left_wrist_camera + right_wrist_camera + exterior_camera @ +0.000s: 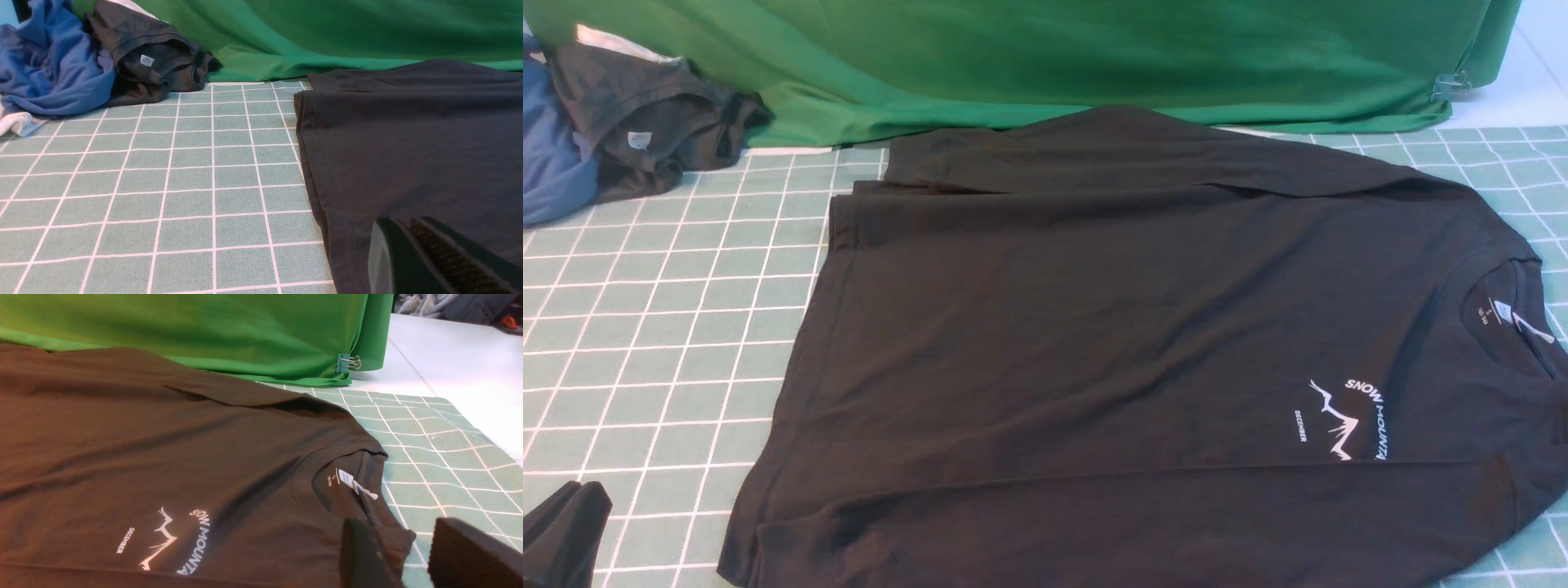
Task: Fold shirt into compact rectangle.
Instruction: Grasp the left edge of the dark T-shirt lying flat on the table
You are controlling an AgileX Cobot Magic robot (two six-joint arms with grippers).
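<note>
- Shirt [1127,327] lies flat across the bench [670,327], collar toward the robot's right, sleeves along its sides, probably to ready its body for folding.
- Left tool [408,222]: fingers pressed together; right tool [400,526]: fingers spread, perhaps for gripping fabric.

A table [670,392] with a green-and-white checked cover [163,183] carries a black shirt [1094,327], a crumpled dark garment [654,106] and a blue cloth [53,69].

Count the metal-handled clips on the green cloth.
1: the clip near the cloth's lower right corner in the front view. Others may be hidden in its folds.
</note>
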